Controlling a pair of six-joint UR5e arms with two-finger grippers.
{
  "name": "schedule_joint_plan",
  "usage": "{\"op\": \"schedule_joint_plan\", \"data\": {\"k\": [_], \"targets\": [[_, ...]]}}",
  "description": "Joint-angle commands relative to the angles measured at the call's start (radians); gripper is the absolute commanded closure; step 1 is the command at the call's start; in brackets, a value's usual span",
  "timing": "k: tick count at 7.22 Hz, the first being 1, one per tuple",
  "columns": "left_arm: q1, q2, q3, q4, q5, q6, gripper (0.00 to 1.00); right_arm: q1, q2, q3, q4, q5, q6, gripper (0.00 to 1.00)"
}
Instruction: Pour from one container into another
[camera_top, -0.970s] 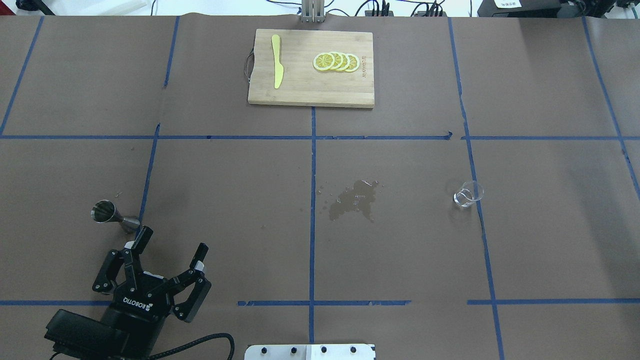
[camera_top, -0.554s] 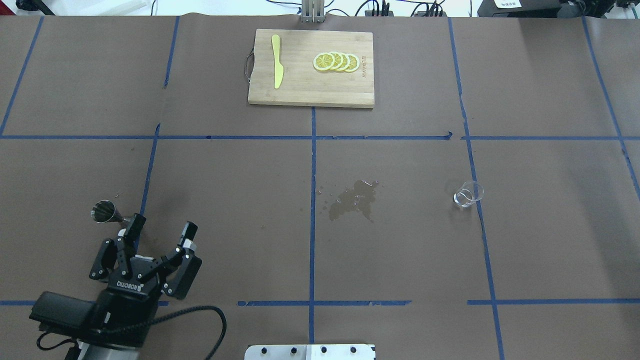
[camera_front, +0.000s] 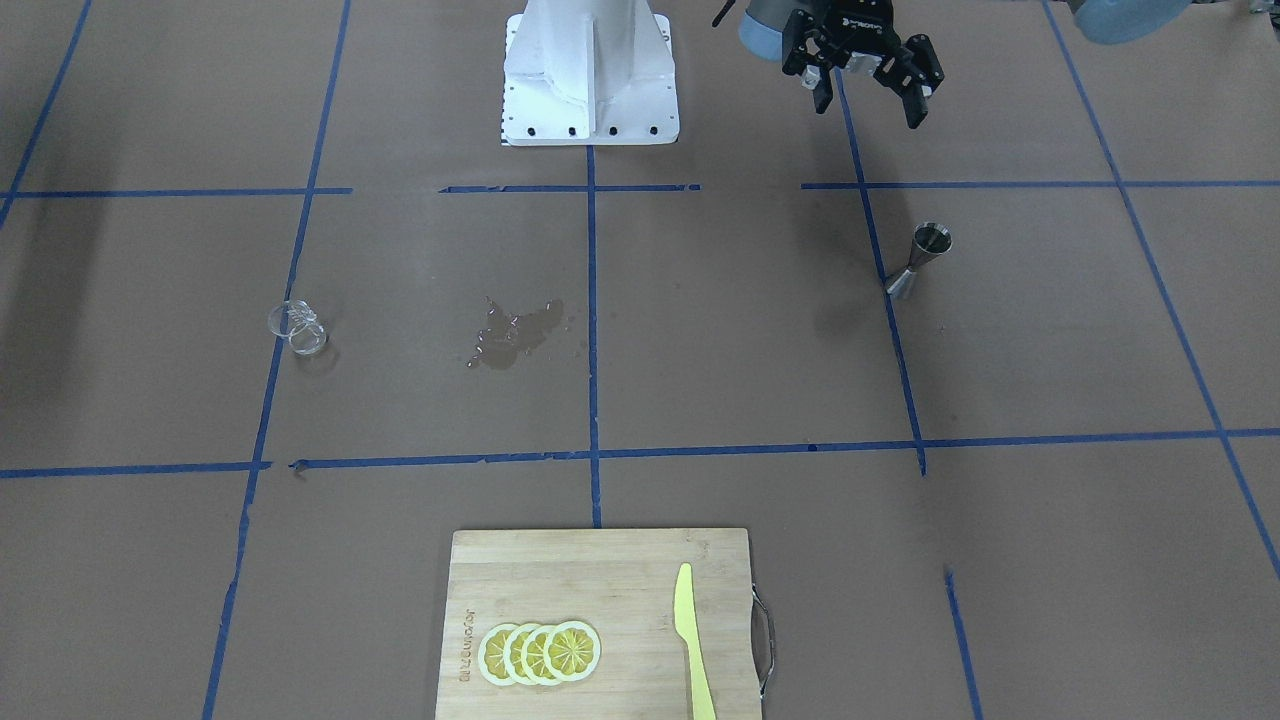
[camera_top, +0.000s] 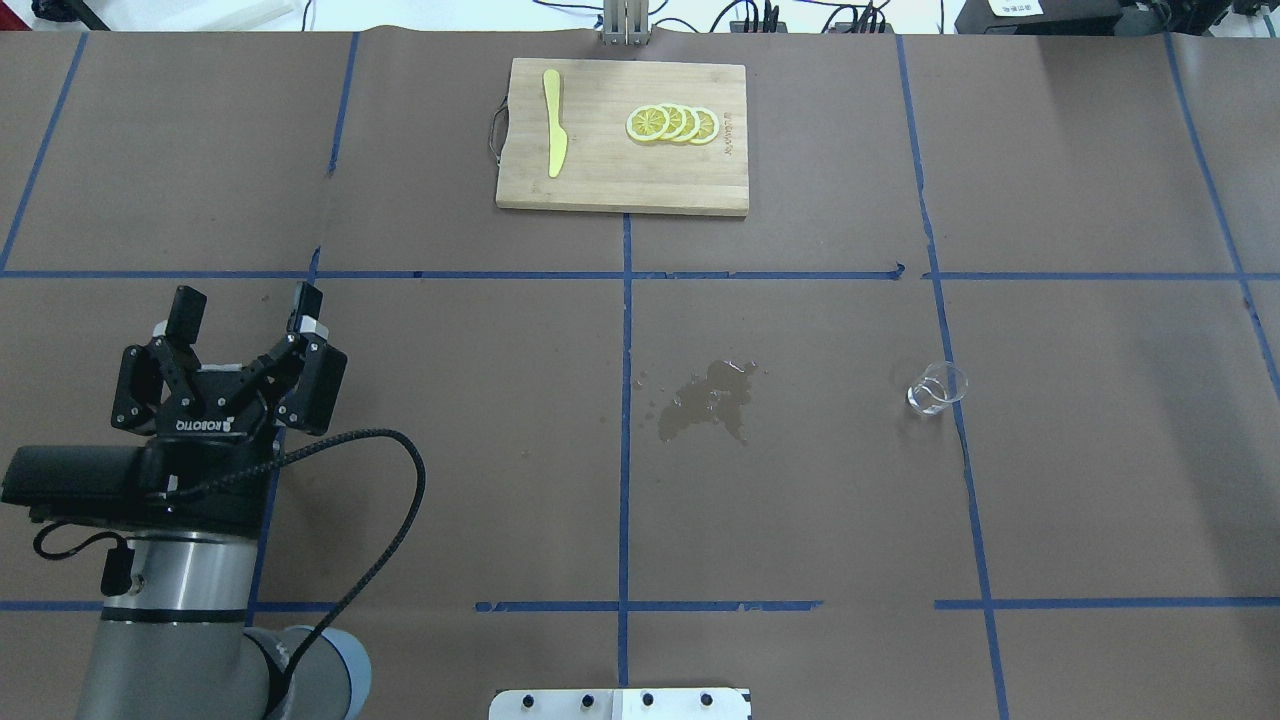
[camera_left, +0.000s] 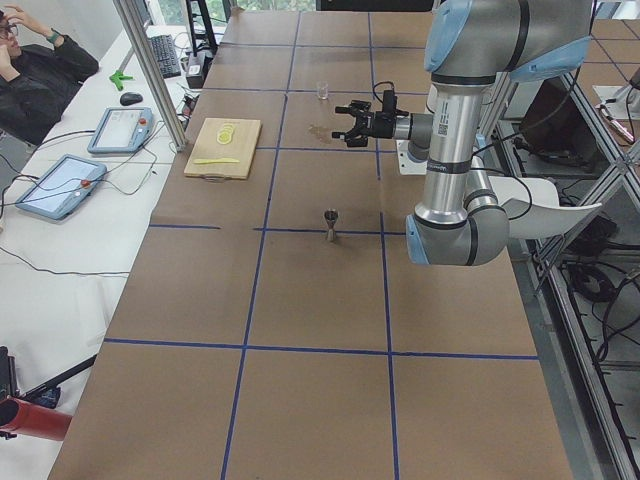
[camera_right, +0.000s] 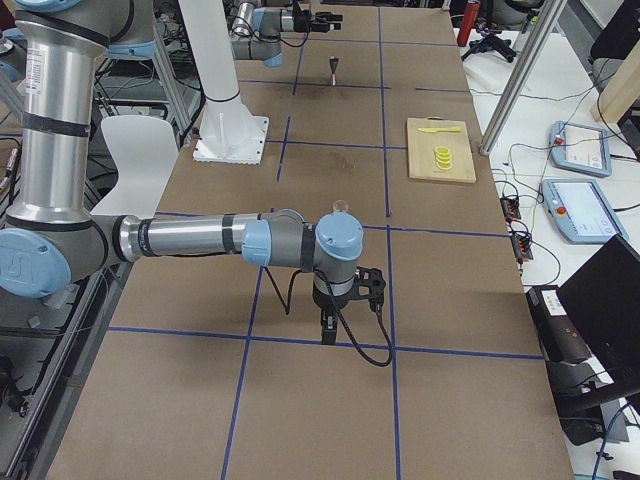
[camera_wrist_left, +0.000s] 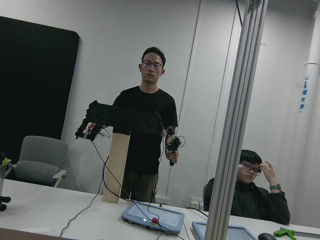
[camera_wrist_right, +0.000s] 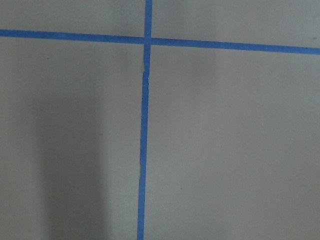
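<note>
Well below the left pincer (camera_front: 868, 112) stands the jigger (camera_front: 922, 258).

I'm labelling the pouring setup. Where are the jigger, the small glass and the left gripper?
jigger (camera_front: 914, 266), front-facing view, its narrow waist.
small glass (camera_top: 937, 388), overhead view, its clear wall.
left gripper (camera_top: 248, 300), overhead view, midway between its fingertips.

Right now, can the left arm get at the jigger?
Probably yes: the left gripper hangs open, raised, close to the upright jigger, and nothing stands between them.
</note>
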Motion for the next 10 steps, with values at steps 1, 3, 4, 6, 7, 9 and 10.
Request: {"op": "schedule_joint_plan", "data": {"k": [1,3,4,6,7,9,10], "targets": [[-0.11,-0.006,0.001,0.131,-0.001,0.169,0.0,-0.001,0.001,-0.001,0.008,-0.001,-0.001,0.0],[-0.111,-0.007,0.0,0.138,-0.001,0.382,0.0,0.001,0.001,-0.003,0.008,-0.006,0.001,0.0],[-0.108,-0.007,0.003,0.149,-0.001,0.412,0.0,0.001,-0.001,-0.004,0.008,-0.006,0.001,0.0],[-0.054,-0.01,0.001,0.151,-0.009,0.42,0.0,0.001,-0.004,-0.01,0.008,-0.004,0.001,0.0],[-0.03,-0.011,0.003,0.145,-0.013,0.417,0.0,0.001,-0.007,-0.012,0.008,-0.004,0.001,0.0],[0.135,-0.009,0.003,-0.031,-0.014,0.408,0.0,0.007,-0.007,-0.015,0.008,-0.003,0.003,0.0],[0.238,-0.014,-0.002,-0.229,-0.014,0.406,0.0,0.014,-0.005,-0.015,0.008,-0.003,0.001,0.0]]}}
